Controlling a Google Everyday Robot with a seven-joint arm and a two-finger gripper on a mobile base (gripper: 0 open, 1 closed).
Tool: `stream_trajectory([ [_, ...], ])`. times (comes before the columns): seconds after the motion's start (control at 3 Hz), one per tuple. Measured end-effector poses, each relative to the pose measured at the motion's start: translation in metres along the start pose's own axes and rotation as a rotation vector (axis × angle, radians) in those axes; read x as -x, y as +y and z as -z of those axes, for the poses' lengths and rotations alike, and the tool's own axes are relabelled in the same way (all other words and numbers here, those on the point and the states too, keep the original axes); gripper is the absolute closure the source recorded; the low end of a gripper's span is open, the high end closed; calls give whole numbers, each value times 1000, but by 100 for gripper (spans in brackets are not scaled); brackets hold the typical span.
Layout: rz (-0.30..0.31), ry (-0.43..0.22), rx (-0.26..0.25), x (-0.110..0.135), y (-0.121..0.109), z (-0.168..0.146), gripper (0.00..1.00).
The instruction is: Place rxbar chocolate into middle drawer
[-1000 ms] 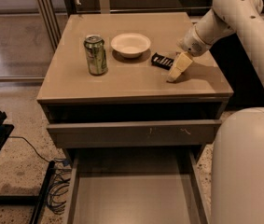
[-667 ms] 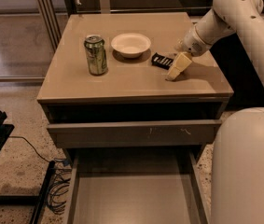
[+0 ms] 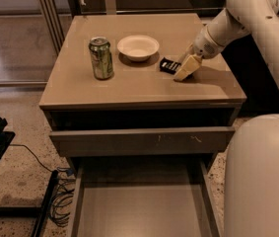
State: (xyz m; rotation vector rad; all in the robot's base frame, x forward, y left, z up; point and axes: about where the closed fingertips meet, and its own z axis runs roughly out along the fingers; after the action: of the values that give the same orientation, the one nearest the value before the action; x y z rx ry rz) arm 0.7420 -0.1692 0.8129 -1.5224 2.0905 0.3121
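The rxbar chocolate, a small black wrapper with white lettering, lies on the cabinet top to the right of the bowl. My gripper is down at the tabletop, right against the bar's right end, and hides that end. The arm reaches in from the upper right. The middle drawer is pulled out wide at the bottom of the view, with a plain grey floor and nothing in it.
A green soda can and a white bowl stand on the cabinet top, left of the bar. The upper drawer's scuffed grey front sticks out slightly. Cables lie on the floor at left. My white base fills the lower right.
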Motion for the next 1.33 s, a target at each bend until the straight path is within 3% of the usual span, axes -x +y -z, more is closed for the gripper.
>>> stream_trajectory([
  [0.33, 0, 0, 0, 0, 0, 0, 88],
  [0.67, 0, 0, 0, 0, 0, 0, 100],
  [1.33, 18, -12, -12, -1, 10, 12, 100],
])
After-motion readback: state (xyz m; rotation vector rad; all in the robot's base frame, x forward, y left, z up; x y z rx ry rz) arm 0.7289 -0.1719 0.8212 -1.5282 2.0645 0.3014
